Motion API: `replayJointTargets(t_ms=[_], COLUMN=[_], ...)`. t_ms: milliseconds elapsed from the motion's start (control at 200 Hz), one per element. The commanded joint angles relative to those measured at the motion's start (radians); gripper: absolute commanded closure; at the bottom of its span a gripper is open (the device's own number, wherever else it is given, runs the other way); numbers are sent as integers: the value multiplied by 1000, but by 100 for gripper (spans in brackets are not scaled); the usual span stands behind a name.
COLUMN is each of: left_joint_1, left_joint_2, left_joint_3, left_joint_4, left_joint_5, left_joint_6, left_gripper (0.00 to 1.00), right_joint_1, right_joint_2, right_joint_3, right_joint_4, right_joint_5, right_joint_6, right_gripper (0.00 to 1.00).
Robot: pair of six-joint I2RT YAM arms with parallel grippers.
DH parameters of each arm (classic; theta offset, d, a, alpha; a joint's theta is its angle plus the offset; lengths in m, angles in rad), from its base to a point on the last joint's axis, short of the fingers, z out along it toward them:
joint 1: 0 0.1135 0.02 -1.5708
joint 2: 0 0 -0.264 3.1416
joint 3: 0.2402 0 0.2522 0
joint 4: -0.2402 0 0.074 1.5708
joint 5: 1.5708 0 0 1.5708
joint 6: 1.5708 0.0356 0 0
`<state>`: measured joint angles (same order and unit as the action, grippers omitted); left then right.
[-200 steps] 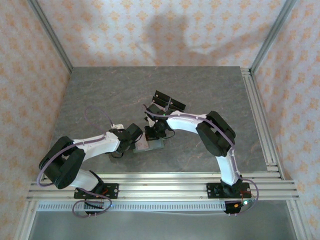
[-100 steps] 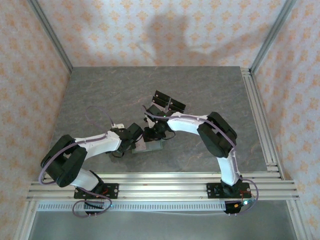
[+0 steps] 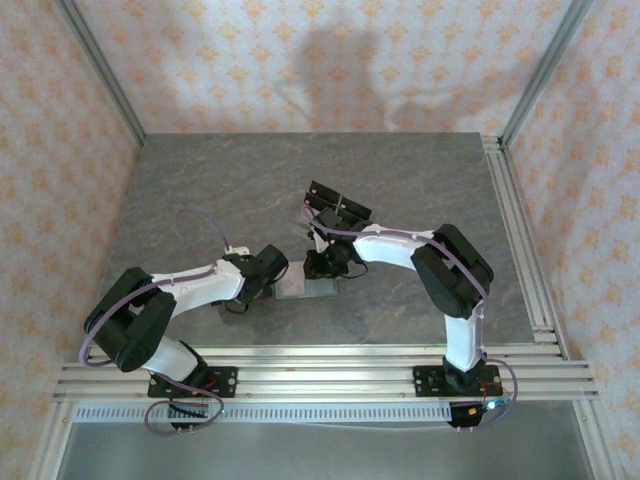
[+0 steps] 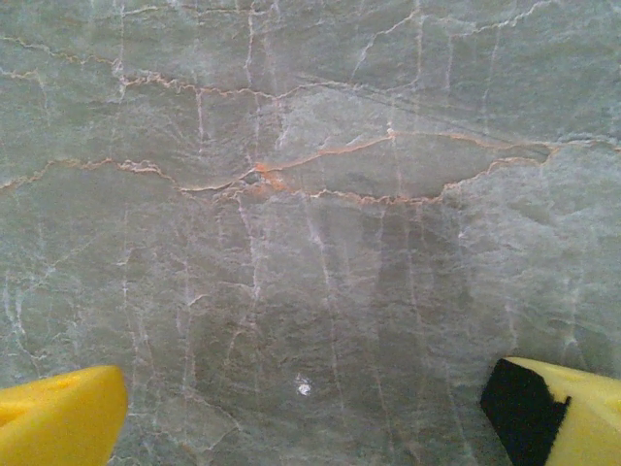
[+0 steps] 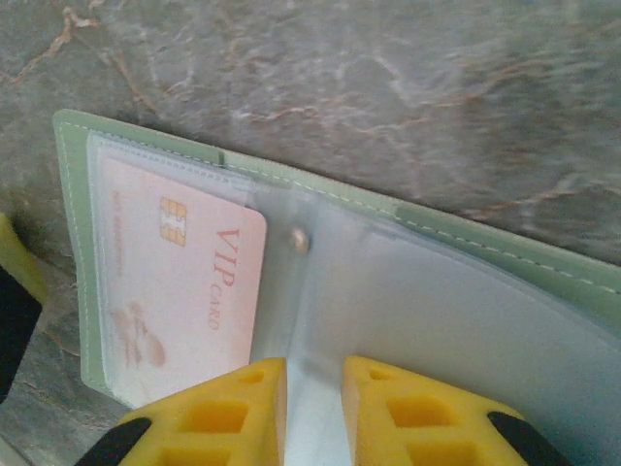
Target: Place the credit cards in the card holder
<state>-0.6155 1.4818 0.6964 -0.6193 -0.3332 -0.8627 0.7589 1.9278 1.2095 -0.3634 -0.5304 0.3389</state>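
Lying open for loading, the card holder pockets one credit card. Above it the right end effector stands slightly parted; the left end effector gapes wide.

Table: grey marbled stone, orange veins, beneath the right claw.
Stand: small, with black tops, on the table just beyond that claw.
Walls: pale, orange-patterned, well beyond it.

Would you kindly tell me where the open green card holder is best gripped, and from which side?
Probably by the card holder's bare green long edge, coming down from above with a finger slid under it. It lies open and flat on the table, so only a thin edge offers purchase; one pocket already holds a card.
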Motion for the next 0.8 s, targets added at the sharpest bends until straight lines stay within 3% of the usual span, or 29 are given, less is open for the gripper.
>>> replayJointTargets(t_ms=[0, 150, 325, 575, 796], left_joint_1=[-15, -16, -23, -32, -33], left_joint_2=[9, 8, 16, 36, 47], left_joint_3=[30, 38, 49, 63, 66], left_joint_4=[61, 73, 84, 96, 100], left_joint_5=[17, 28, 35, 42, 40], left_joint_6=[9, 18, 24, 27, 24], left_gripper=[0, 0, 0, 0, 0], right_joint_1=[-14, -13, 6, 20, 22], right_joint_2=[-31, -74, -86, -41, -7], right_joint_3=[-23, 10, 66, 80, 85], right_joint_4=[-59, -81, -122, -115, -100], right_joint_5=[67, 44, 36, 49, 55], right_joint_6=[-11, -12, -23, -13, -6], right_gripper=[77, 68, 68, 99, 100])
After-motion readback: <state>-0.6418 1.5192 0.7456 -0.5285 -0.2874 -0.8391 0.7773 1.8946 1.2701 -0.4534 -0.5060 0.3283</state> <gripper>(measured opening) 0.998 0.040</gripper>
